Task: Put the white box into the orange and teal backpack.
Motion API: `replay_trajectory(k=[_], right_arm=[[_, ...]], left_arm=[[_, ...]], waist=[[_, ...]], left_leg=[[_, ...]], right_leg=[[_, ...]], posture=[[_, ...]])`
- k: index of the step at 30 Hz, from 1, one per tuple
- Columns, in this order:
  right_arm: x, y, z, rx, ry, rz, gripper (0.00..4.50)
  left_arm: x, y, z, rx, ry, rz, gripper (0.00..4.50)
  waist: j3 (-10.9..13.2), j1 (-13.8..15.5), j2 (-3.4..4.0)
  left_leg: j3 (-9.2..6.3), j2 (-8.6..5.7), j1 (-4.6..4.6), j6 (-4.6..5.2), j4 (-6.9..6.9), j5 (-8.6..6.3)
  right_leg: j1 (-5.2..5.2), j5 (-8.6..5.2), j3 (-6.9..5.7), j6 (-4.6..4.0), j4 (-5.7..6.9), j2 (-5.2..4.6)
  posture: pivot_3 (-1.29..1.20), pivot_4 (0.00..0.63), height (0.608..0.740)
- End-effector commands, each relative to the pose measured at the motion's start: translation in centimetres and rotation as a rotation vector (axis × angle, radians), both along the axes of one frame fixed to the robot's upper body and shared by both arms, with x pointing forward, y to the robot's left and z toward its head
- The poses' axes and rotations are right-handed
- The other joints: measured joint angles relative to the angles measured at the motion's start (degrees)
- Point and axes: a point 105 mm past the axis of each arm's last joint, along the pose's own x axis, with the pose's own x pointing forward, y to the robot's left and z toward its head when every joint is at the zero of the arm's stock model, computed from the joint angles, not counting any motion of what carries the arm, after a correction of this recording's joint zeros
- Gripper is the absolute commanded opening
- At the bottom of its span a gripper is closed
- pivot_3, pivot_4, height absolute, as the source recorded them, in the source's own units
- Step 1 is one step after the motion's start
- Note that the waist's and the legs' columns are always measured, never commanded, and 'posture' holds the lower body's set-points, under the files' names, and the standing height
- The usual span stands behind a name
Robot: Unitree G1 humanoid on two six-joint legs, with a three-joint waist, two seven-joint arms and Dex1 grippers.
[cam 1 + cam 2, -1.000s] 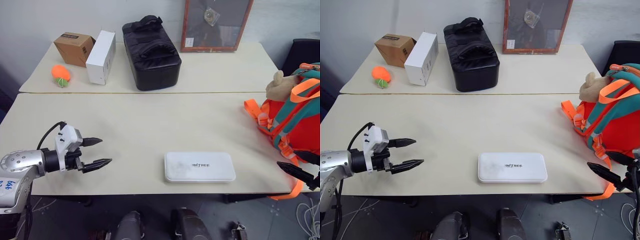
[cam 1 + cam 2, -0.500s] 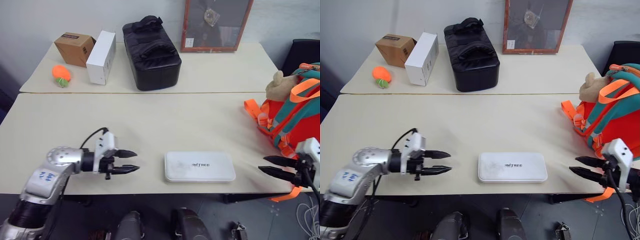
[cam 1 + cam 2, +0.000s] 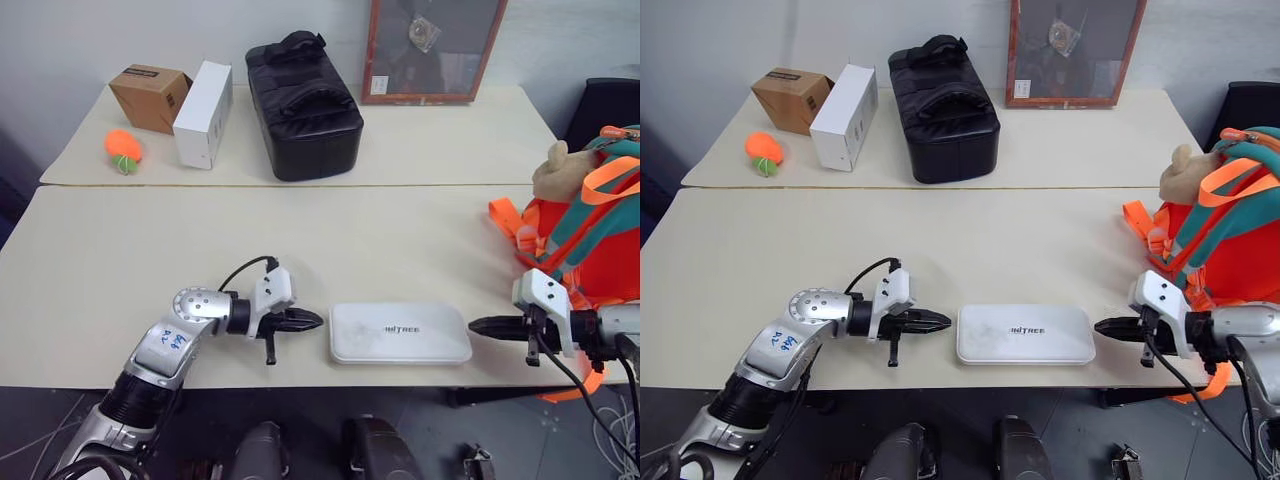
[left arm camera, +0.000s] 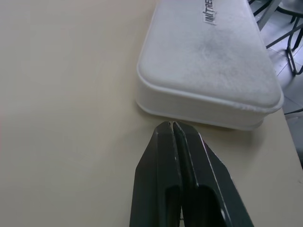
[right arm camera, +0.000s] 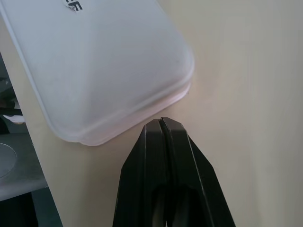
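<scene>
The flat white box [image 3: 400, 333] with dark lettering lies near the front edge of the near table [image 3: 200, 250]. My left gripper [image 3: 316, 321] is shut and empty, its tip a short gap from the box's left end [image 4: 199, 61]. On the other side my right gripper [image 3: 475, 325] is also shut and empty, pointing at the box's right end [image 5: 109, 71] with a small gap. The orange and teal backpack [image 3: 590, 240] with a tan plush toy [image 3: 556, 170] stands at the table's right edge, behind my right arm.
On the far table stand a black padded bag [image 3: 300, 105], an upright white carton [image 3: 202, 113], a brown cardboard box [image 3: 148, 96] and an orange ball [image 3: 121, 148]. A framed picture [image 3: 430, 45] leans on the wall. A black chair [image 3: 605, 105] is at the far right.
Both grippers went from open to shut. The left arm swung right and the right arm swung left, so each tip now sits just off one end of the white box.
</scene>
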Motion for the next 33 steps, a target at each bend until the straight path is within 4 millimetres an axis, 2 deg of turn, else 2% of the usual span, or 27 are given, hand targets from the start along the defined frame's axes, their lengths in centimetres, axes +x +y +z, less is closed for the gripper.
replay_trajectory(k=[1, 11, 12, 13, 14, 17, 20, 23, 26, 29, 33], right_arm=[[0.4, 1.2, 0.8, 0.020, -0.036, 0.028, 0.00], [0.8, 1.9, 0.7, 0.030, -0.044, 0.037, 0.00], [0.8, 1.8, 0.6, 0.019, -0.047, 0.039, 0.00], [0.9, 1.7, 0.6, 0.012, -0.049, 0.041, 0.00], [0.9, 1.5, 0.5, -0.004, -0.049, 0.046, 0.00], [0.5, 1.0, 0.2, -0.049, -0.038, 0.086, 0.00], [-0.4, 1.0, -0.2, -0.072, -0.013, 0.160, 0.00], [-0.4, 1.2, -0.4, -0.085, -0.017, 0.187, 0.00], [0.1, 1.8, -0.5, -0.078, -0.035, 0.196, 0.00], [0.1, 2.4, -0.7, -0.070, -0.040, 0.215, 0.00], [0.3, 3.3, -0.9, -0.058, -0.048, 0.237, 0.00]], left_arm=[[0.0, 0.3, 0.4, 0.007, -0.033, -0.001, 0.06], [0.4, 2.6, 1.2, -0.016, -0.013, 0.107, 0.06], [0.3, 2.9, 1.5, -0.054, 0.032, 0.133, 0.35], [0.2, 3.1, 1.7, -0.081, 0.065, 0.149, 0.45], [-0.2, 3.6, 1.9, -0.121, 0.164, 0.169, 0.64], [-1.5, 5.6, 2.3, -0.179, 0.394, 0.217, 1.54], [-2.7, 6.6, 2.8, -0.225, 0.580, 0.258, 2.46], [-3.3, 6.5, 3.3, -0.250, 0.685, 0.266, 3.35], [-2.8, 5.4, 2.9, -0.278, 0.776, 0.303, 4.33], [-2.7, 4.2, 1.5, -0.245, 0.807, 0.341, 4.47], [-2.9, 3.0, 0.7, -0.257, 0.858, 0.347, 4.47]], waist=[[0.0, 0.0, 0.00], [0.0, 0.0, 0.00], [0.0, 0.0, 0.00], [0.0, 0.0, 0.00], [0.0, 0.0, 0.00], [0.0, -0.1, 0.00], [0.0, -0.1, 0.00], [0.0, 0.0, -0.02], [0.0, 0.2, -0.03], [0.0, 0.1, -0.02], [0.0, -0.1, -0.02]], left_leg=[[0.00, -0.01, 0.00, 0.00, 0.01, 0.00], [-0.01, 0.00, 0.00, 0.01, 0.02, -0.01], [-0.01, 0.00, 0.00, 0.01, 0.02, -0.01], [-0.01, 0.01, -0.01, 0.01, 0.02, -0.01], [-0.01, 0.02, -0.01, 0.02, 0.02, -0.01], [-0.04, 0.03, 0.00, 0.00, 0.03, 0.00], [-0.04, 0.01, 0.01, -0.01, 0.02, 0.00], [-0.07, 0.00, 0.01, -0.01, 0.08, 0.00], [-0.14, -0.03, 0.00, -0.01, 0.17, 0.01], [-0.16, -0.02, -0.03, -0.03, 0.31, -0.01], [-0.14, 0.07, -0.03, -0.13, 0.42, -0.06]], right_leg=[[0.00, 0.00, 0.00, 0.00, 0.01, -0.01], [0.00, 0.00, -0.01, 0.00, 0.03, -0.03], [0.00, 0.00, -0.01, 0.00, 0.03, -0.03], [-0.01, 0.00, -0.01, 0.00, 0.04, -0.03], [0.00, 0.00, -0.01, 0.00, 0.05, -0.02], [-0.02, 0.00, -0.03, 0.00, 0.10, -0.02], [-0.02, -0.01, -0.03, -0.01, 0.11, -0.03], [0.02, -0.01, -0.04, 0.00, 0.10, -0.05], [0.07, -0.01, -0.10, 0.00, 0.12, -0.08], [0.10, -0.01, -0.12, 0.01, 0.15, -0.06], [0.07, -0.01, -0.09, -0.01, 0.21, 0.03]], posture=[[0.00, 0.150, 0.740], [0.00, 0.150, 0.740], [0.00, 0.150, 0.740], [0.00, 0.150, 0.740], [0.00, 0.150, 0.740], [0.00, 0.150, 0.740], [0.00, 0.150, 0.740], [0.00, 0.150, 0.740], [0.00, 0.150, 0.740], [0.00, 0.150, 0.740], [0.00, 0.150, 0.740]])
